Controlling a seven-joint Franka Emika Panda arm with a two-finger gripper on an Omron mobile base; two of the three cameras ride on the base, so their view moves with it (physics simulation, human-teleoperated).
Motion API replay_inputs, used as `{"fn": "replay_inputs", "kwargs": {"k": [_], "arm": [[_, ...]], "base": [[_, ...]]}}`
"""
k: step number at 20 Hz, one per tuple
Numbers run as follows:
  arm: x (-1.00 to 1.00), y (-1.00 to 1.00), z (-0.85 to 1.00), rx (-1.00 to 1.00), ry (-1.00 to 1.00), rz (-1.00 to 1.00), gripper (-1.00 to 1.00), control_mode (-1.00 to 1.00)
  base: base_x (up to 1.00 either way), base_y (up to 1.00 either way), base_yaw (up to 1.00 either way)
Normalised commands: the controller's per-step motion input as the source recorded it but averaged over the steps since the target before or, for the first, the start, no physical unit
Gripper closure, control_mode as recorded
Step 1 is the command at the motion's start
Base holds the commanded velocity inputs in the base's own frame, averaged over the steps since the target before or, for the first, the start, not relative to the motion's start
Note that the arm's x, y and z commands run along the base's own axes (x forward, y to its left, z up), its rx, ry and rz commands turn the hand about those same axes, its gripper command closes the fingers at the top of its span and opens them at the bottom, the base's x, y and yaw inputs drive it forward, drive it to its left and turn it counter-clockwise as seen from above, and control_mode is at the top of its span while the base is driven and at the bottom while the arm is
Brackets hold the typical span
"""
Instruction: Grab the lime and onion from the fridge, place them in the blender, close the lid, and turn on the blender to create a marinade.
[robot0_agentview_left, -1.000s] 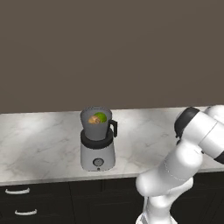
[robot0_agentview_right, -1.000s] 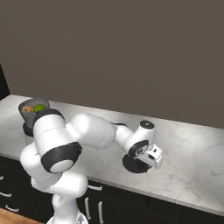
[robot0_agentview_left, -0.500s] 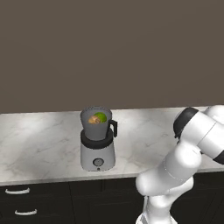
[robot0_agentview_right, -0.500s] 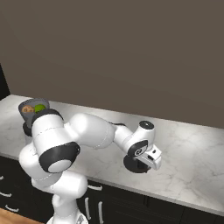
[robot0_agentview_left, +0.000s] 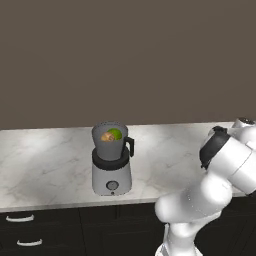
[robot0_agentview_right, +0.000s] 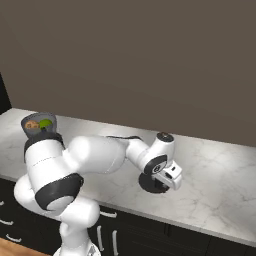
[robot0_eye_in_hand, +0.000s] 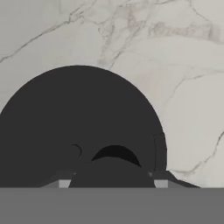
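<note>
Now the fingers (robot0_agentview_right: 159, 184) are down and closed on the knob of the flat round black lid (robot0_eye_in_hand: 78, 131), just lifted off the white marbled surface (robot0_agentview_right: 220, 175). Its target, the dark grey tapered blender (robot0_agentview_left: 111, 159), stands well off to the arm's left, mouth open, green lime (robot0_agentview_left: 115, 133) and orange-brown onion (robot0_agentview_left: 106, 136) inside.

A white marble counter (robot0_agentview_left: 45, 165) with grey veins carries the blender (robot0_agentview_left: 112, 172) (its jar open at the top) toward the left. Well apart to the right, the flat black lid (robot0_agentview_right: 150, 183) hangs in the gripper just above the stone.
</note>
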Motion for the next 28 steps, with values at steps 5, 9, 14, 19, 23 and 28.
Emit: {"fn": "replay_inputs", "kwargs": {"k": [5,9,14,19,23,28], "arm": [[-0.27,0.24,1.0,-0.01,-0.17,0.0,1.0,-1.0],[-0.02,0.65,0.98,0.0,-0.13,0.06,1.0,-1.0],[0.0,0.82,0.91,-0.02,-0.13,0.14,1.0,-1.0],[0.0,0.89,0.81,-0.01,-0.14,0.19,1.0,-1.0],[0.0,0.91,0.83,-0.03,-0.15,0.21,1.0,-1.0],[0.0,0.99,0.63,-0.04,-0.07,0.18,1.0,-1.0]], "base": [[0.0,0.0,0.0],[0.0,0.0,0.0],[0.0,0.0,0.0],[0.0,0.0,0.0],[0.0,0.0,0.0],[0.0,0.0,0.0]]}}
